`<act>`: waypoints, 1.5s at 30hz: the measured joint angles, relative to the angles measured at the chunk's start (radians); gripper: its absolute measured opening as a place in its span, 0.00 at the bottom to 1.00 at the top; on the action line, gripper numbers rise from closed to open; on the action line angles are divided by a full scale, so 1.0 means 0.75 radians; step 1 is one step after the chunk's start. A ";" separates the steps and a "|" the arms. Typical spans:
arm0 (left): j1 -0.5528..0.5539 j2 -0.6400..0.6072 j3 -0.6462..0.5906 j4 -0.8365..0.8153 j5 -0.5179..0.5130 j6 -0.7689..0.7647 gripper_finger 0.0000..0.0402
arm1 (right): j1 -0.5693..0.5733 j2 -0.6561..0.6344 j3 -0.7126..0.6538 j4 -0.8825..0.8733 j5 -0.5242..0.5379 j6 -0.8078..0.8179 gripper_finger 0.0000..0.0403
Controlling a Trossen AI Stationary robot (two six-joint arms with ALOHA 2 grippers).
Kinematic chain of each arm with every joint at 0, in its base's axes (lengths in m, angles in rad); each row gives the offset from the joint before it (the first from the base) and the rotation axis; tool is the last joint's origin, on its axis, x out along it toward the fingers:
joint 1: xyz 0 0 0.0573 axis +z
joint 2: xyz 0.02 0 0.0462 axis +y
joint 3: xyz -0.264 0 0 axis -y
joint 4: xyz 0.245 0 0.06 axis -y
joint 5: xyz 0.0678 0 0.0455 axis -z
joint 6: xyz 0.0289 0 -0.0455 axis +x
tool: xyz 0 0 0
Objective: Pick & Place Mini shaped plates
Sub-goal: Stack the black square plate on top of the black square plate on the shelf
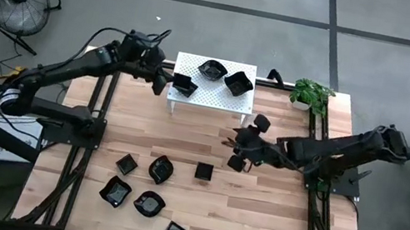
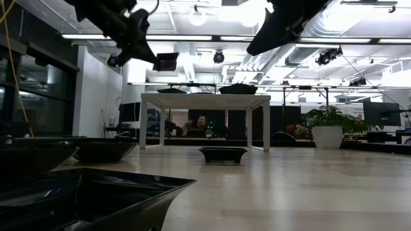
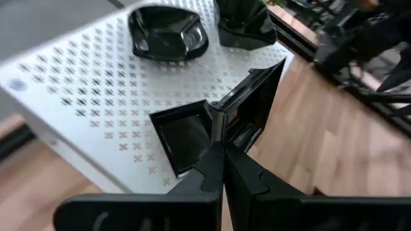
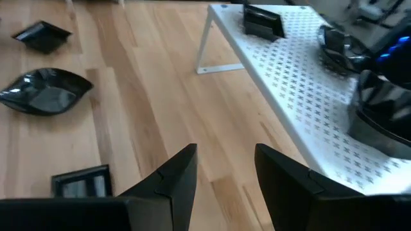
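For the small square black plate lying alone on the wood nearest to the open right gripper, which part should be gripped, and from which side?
Probably one raised side wall of the square plate, with the right gripper coming from above, one finger inside the dish and one outside. It lies flat and upright on the table, apart from its neighbours, so its rim is free. The left gripper already holds another plate by its rim.

Glossy black mini plates — three point(image 1: 213, 70) point(image 1: 238, 83) resting on the white perforated stand point(image 1: 216, 98), a square one point(image 1: 184, 85) held tilted over its edge, six point(image 1: 161, 169) scattered on the worktop point(image 1: 271, 220).
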 joint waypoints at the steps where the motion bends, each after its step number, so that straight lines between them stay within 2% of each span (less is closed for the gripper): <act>1: 0.020 0.020 0.000 0.004 0.044 -0.011 0.00 | 0.020 0.000 0.000 -0.010 0.039 0.013 0.38; 7: 0.127 0.101 0.001 0.056 0.277 -0.058 0.00 | 0.148 0.002 -0.020 -0.074 0.260 0.135 0.38; 10: 0.163 0.127 0.000 0.052 0.330 -0.079 0.00 | 0.197 0.002 -0.124 -0.002 0.333 0.191 0.38; 15: 0.193 0.174 0.051 -0.016 0.420 -0.066 0.00 | 0.252 0.002 -0.333 0.248 0.343 0.278 0.38; 23: 0.189 0.333 0.434 -0.403 0.338 0.129 0.00 | 0.316 0.002 -0.503 0.552 0.340 0.314 0.38; 26: 0.189 0.425 0.593 -0.664 0.310 0.239 0.00 | 0.333 0.001 -0.503 0.554 0.354 0.313 0.38; 31: 0.189 0.567 0.795 -1.026 0.163 0.372 0.00 | 0.341 0.001 -0.503 0.557 0.355 0.313 0.38; 33: 0.190 0.615 0.832 -1.059 0.153 0.384 0.00 | 0.340 0.001 -0.503 0.557 0.355 0.316 0.38; 39: 0.188 0.734 0.892 -1.049 0.236 0.407 0.00 | 0.340 0.001 -0.503 0.557 0.374 0.319 0.38; 45: 0.190 0.776 0.916 -1.038 0.264 0.407 0.00 | 0.340 0.001 -0.503 0.557 0.373 0.319 0.38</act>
